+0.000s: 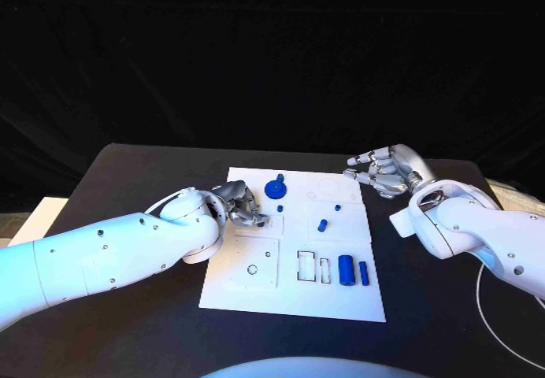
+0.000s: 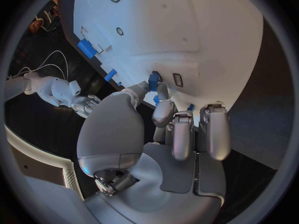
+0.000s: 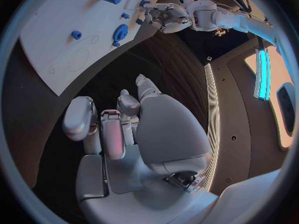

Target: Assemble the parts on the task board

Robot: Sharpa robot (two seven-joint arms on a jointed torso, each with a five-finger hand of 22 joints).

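Observation:
The white task board (image 1: 256,287) lies in the middle of the black table. My left hand (image 1: 241,203) is over its left edge, and its thumb and a finger pinch a small blue part (image 2: 154,78) beside a rectangular slot (image 2: 177,79). A blue gear (image 1: 276,188) lies on the board's far side. Two small blue pieces (image 1: 323,225) sit near the middle. A blue cylinder (image 1: 345,269) and a thin blue bar (image 1: 364,272) lie on the near right. My right hand (image 1: 386,172) hovers by the board's far right corner with its fingers curled in on nothing.
A white cable (image 1: 500,315) trails over the table on the right. A pale flat object (image 1: 34,220) lies beyond the table's left edge. Rectangular recesses (image 1: 306,265) and a small ring outline (image 1: 251,270) mark the board's near half.

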